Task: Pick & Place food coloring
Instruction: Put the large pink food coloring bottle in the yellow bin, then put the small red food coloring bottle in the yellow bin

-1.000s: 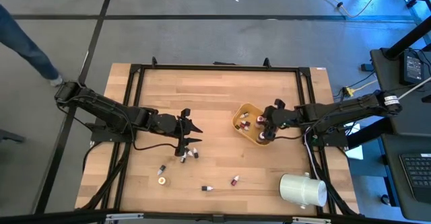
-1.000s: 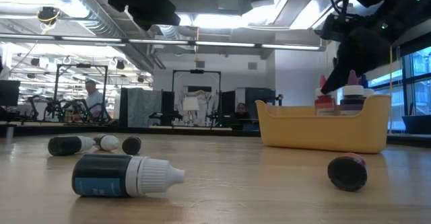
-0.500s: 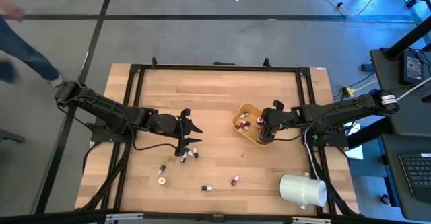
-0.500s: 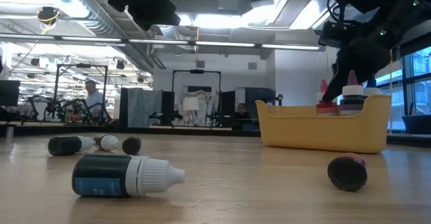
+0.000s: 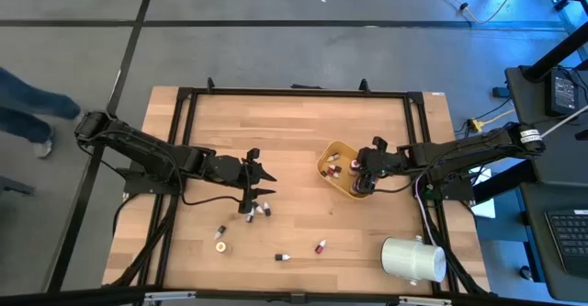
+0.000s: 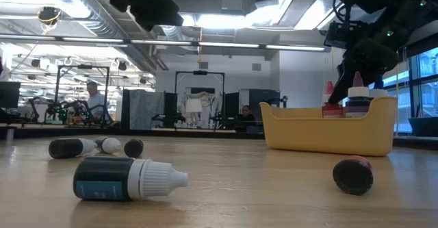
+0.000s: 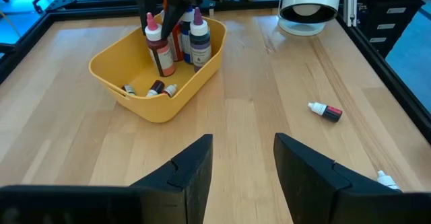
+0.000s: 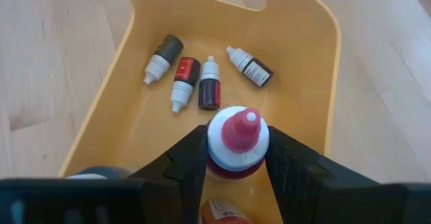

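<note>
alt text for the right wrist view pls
The right hand grips a red-capped bottle upright over a yellow bowl. Four small bottles lie flat on the bowl's floor, on a wooden table.

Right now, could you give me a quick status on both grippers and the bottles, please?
Right gripper shut on red-tipped bottle, inside yellow bowl. Left gripper open, above table centre. Loose bottles on table. Nothing obstructing.

Robotics lab or open-plan workshop: wooden table [image 5: 294, 141] in black metal frame [image 5: 184, 99], grey floor with cables [image 5: 478, 7], exposed ceiling ducts [image 6: 82, 16], strip lights, workstations and seated person [image 6: 92, 101] behind.
</note>
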Robot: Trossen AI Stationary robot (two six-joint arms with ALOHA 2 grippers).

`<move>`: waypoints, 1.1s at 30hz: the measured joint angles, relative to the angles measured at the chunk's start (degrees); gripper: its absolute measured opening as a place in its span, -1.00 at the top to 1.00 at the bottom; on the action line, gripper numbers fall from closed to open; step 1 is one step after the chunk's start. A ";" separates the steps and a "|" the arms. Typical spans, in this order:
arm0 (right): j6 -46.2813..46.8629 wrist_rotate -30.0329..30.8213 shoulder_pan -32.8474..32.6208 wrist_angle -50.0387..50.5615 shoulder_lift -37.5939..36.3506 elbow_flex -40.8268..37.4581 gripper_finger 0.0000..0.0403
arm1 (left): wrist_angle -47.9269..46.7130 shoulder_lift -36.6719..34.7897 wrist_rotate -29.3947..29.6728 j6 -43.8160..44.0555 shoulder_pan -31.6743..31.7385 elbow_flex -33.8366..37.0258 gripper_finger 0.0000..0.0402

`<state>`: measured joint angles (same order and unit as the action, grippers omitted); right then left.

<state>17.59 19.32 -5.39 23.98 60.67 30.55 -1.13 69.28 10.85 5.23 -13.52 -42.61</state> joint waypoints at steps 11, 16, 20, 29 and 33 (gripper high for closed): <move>-2.05 -0.04 0.02 1.45 -0.68 0.32 0.27 | -0.04 0.00 0.00 0.01 0.00 0.01 0.25; -4.35 -0.03 0.02 2.18 -0.73 2.76 0.27 | -0.07 0.00 0.00 0.02 0.02 0.00 0.23; -4.38 -0.07 0.02 4.40 -0.73 4.24 0.27 | -0.09 0.00 0.00 0.02 0.00 0.00 0.23; -6.20 -0.08 0.02 4.90 -0.73 6.03 0.26 | -0.20 0.00 0.00 0.15 0.01 0.02 0.25; -10.42 -0.13 0.02 6.33 -0.73 10.93 0.11 | -0.17 0.00 0.00 0.03 0.00 0.00 0.23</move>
<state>7.17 19.19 -5.37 30.31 59.94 41.48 -1.30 69.28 10.85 5.27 -13.52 -42.61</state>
